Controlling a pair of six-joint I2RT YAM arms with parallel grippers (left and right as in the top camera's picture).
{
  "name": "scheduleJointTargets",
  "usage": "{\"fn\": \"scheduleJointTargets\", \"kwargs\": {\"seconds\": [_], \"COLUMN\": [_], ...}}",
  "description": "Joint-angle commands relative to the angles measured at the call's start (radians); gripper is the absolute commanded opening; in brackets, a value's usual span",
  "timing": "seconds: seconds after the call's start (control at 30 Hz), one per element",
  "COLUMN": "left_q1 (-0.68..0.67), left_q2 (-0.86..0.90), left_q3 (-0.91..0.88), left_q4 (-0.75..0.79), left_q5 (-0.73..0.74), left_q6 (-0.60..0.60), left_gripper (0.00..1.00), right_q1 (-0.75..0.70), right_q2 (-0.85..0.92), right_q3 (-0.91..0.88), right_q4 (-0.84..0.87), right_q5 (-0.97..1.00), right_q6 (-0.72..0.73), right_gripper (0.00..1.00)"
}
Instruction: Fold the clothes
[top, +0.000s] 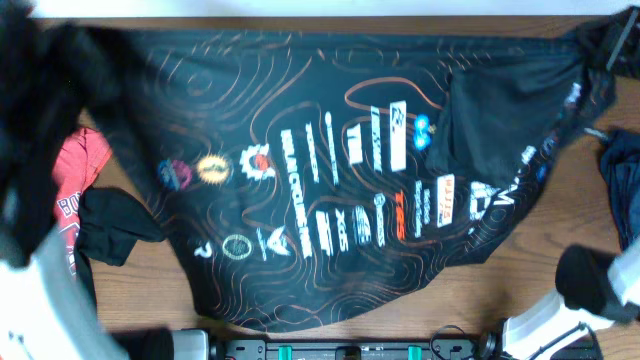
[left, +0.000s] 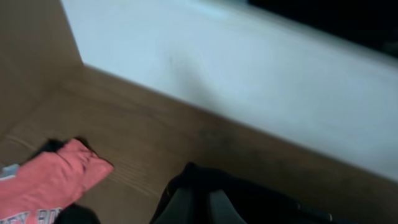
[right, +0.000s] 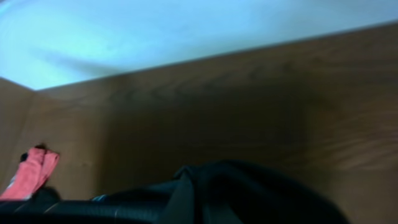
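Note:
The black jersey (top: 330, 180), with orange-red contour lines and white logos, is held up spread wide above the wooden table, its far edge pulled taut between the two back corners. My left gripper (top: 62, 48) is at the back left, blurred, and shut on the jersey's corner. In the left wrist view its jaws (left: 208, 202) are pinched on black cloth (left: 249, 193). My right gripper (top: 606, 40) is at the back right, shut on the other corner. In the right wrist view black cloth (right: 261, 186) drapes over its jaws (right: 202, 196).
A red white-lettered T-shirt (top: 78, 185) lies at the left edge and also shows in the left wrist view (left: 50, 183). A black piece (top: 115, 225) lies beside it. A dark blue piece (top: 625, 190) lies at the right edge. White arm bases (top: 550, 325) stand at the front.

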Motion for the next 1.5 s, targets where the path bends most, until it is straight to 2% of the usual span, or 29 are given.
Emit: {"fn": "scheduleJointTargets", "kwargs": {"seconds": [0.0, 0.13, 0.27, 0.4, 0.53, 0.73, 1.03, 1.27, 1.47], "left_q1": [0.023, 0.024, 0.024, 0.024, 0.024, 0.024, 0.024, 0.024, 0.024], "left_q2": [0.103, 0.182, 0.185, 0.172, 0.17, 0.18, 0.261, 0.391, 0.457], "left_q3": [-0.003, -0.003, 0.005, 0.077, 0.157, 0.159, 0.147, 0.146, 0.145], "left_q4": [0.052, 0.159, 0.283, 0.334, 0.322, 0.225, -0.028, -0.22, -0.304], "left_q5": [-0.109, -0.089, -0.094, -0.135, -0.146, -0.146, -0.144, -0.073, -0.069], "left_q6": [0.009, 0.001, -0.005, -0.004, 0.024, 0.029, 0.011, -0.028, -0.035], "left_gripper": [0.06, 0.06, 0.06, 0.06, 0.06, 0.06, 0.06, 0.06, 0.06], "right_q1": [-0.029, -0.029, -0.032, -0.032, -0.032, -0.034, -0.001, 0.036, 0.042], "right_q2": [0.101, 0.168, 0.169, 0.158, 0.154, 0.167, 0.317, 0.478, 0.49], "right_q3": [-0.005, -0.005, 0.005, 0.055, 0.084, 0.081, 0.018, 0.017, 0.014], "right_q4": [0.052, 0.174, 0.325, 0.368, 0.362, 0.28, -0.001, -0.067, -0.068], "right_q5": [0.034, -0.034, -0.081, -0.087, -0.08, -0.04, 0.034, 0.034, 0.034], "right_q6": [-0.003, 0.051, 0.134, 0.154, 0.149, 0.074, -0.111, -0.152, -0.166], "right_gripper": [0.01, 0.01, 0.01, 0.01, 0.01, 0.01, 0.01, 0.01, 0.01]}}
